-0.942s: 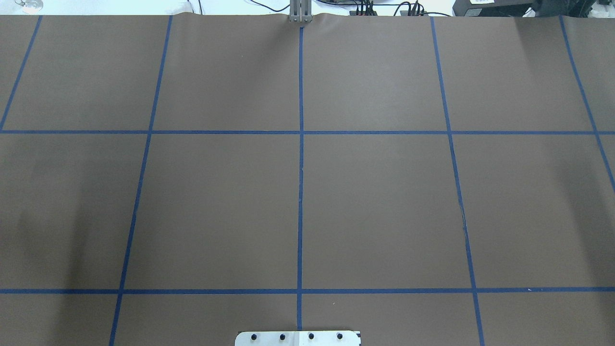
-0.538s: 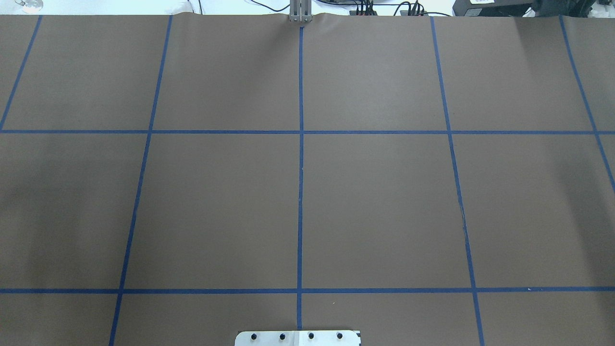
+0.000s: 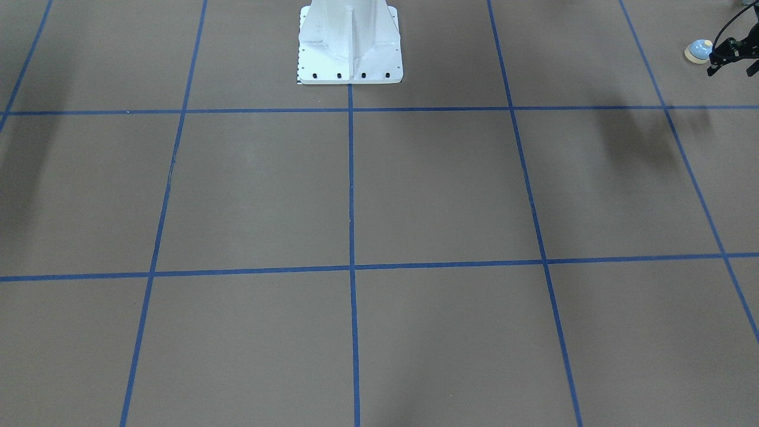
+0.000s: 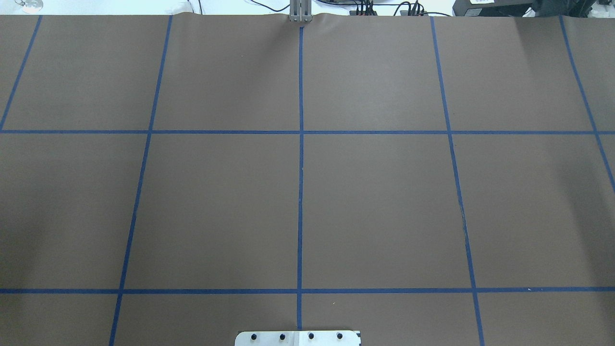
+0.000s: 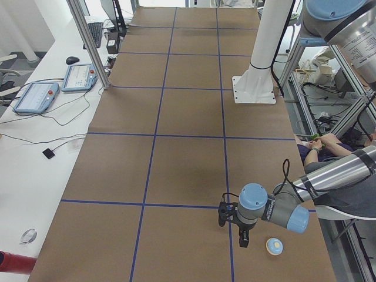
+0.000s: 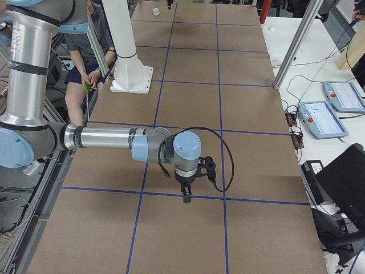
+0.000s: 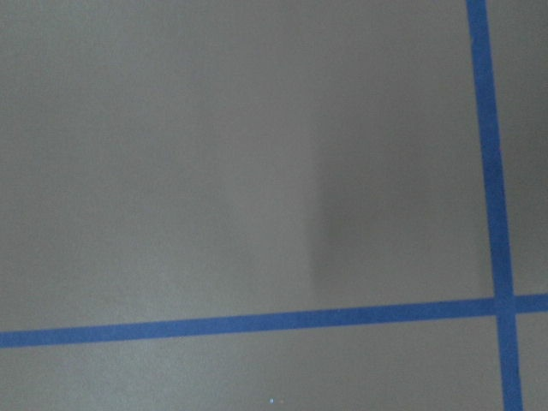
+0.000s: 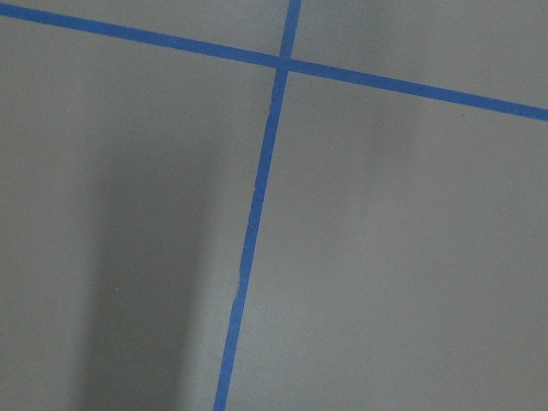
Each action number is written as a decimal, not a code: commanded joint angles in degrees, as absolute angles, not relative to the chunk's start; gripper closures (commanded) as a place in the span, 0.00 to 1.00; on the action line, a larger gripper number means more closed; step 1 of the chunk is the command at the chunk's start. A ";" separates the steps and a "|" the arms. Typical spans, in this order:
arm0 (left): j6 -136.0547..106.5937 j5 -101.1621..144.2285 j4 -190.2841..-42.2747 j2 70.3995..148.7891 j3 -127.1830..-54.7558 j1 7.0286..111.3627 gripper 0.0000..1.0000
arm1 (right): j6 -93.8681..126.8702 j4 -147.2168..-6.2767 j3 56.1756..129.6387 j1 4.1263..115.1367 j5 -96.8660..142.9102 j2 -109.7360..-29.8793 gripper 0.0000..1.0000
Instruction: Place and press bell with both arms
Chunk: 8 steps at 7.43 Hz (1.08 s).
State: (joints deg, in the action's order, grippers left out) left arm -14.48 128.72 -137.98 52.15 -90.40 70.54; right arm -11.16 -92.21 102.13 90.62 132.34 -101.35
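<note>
You'll find the bell (image 5: 274, 246) standing upright on its base on the brown table (image 4: 384, 202). It is at the end on the robot's left, in the row of squares nearest the robot, the same row that holds the white pedestal (image 3: 350, 41). The left arm (image 5: 329, 176) reaches low across that corner. The left gripper (image 5: 242, 234) hangs just beside the bell, pointing down at the table. From the left end you can see a strip of bare table between the two, so they are near but apart. From across the table the pair shows only at the top right corner (small, and partly cut off by the edge). The left gripper's fingers are apart.

The right arm (image 6: 102, 138) stretches out level over the other end of the table, well apart from the bell. The right gripper (image 6: 186, 193) points straight down over one of the blue tape lines (image 4: 300, 192). You only see it from the right end, and its fingers are apart too.
</note>
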 commanded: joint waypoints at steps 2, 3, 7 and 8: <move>-9.16 132.52 -137.81 51.86 -87.02 69.96 0.00 | -11.25 -92.20 102.13 90.62 133.15 -101.69 0.00; -7.84 132.89 -137.73 51.86 -85.88 69.79 0.00 | -11.25 -92.20 102.13 90.62 133.15 -101.78 0.00; -7.91 133.33 -136.85 51.94 -84.73 66.72 0.00 | -11.25 -92.11 102.22 90.62 133.24 -101.78 0.00; -7.91 133.42 -136.85 51.94 -84.03 65.58 0.00 | -11.25 -92.11 102.22 90.62 133.24 -101.78 0.00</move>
